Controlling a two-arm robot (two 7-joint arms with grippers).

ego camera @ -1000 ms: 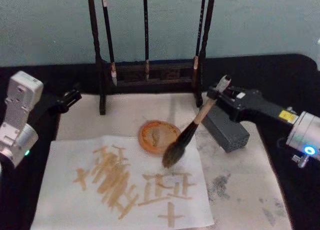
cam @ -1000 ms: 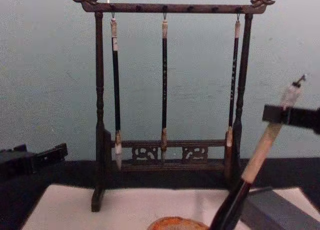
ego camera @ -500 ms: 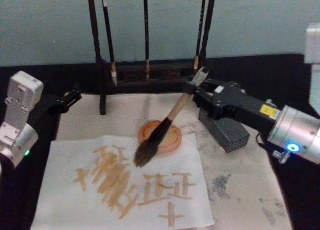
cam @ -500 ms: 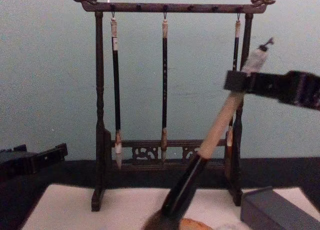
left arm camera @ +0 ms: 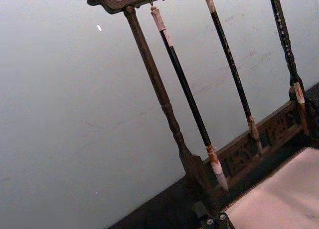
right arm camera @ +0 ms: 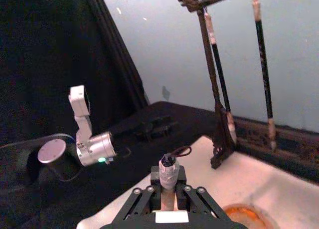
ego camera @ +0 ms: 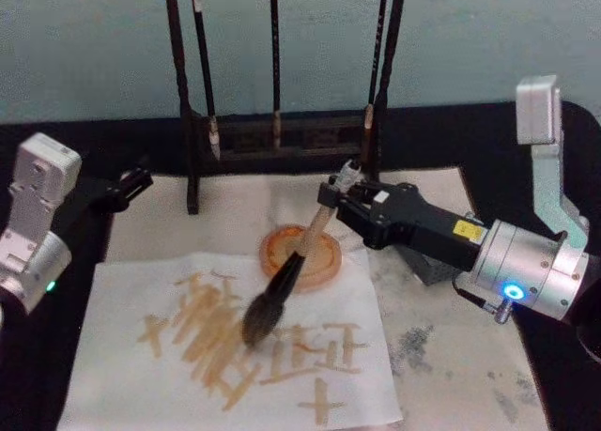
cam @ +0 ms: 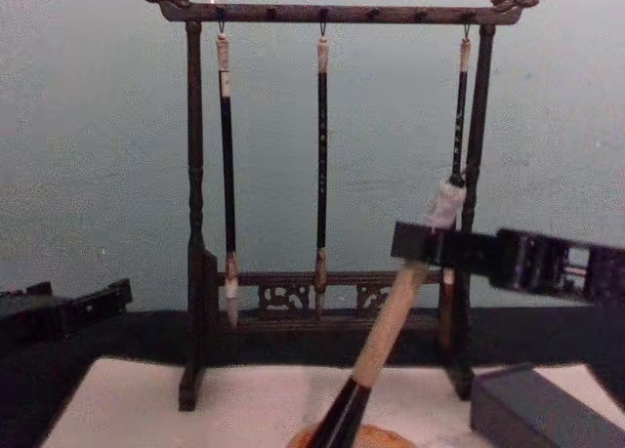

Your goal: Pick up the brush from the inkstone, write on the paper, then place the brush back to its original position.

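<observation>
My right gripper (ego camera: 331, 198) is shut on the pale upper handle of the brush (ego camera: 286, 273), which slants down to the left. The brush's bushy dark bristles (ego camera: 256, 322) meet the paper (ego camera: 113, 393) among tan strokes near its middle. The chest view has the same gripper (cam: 430, 245) gripping the brush (cam: 386, 331) just under its whitish cap. The right wrist view looks down on that cap, held in the gripper (right arm camera: 168, 191). The inkstone (cam: 532, 409), a dark grey block, lies right of the gripper, mostly behind the right arm in the head view. My left gripper (ego camera: 131, 180) is parked at the left.
An orange round dish (ego camera: 324, 253) lies under the brush shaft, just beyond the paper. A dark wooden brush stand (cam: 195, 272) with three slim hanging brushes (cam: 321, 165) rises at the back. A pale stained mat (ego camera: 451, 356) covers the black table.
My right gripper has carried the brush left and down from beside the grey block, across the orange dish. The bristles now reach the paper. The left arm has not moved.
</observation>
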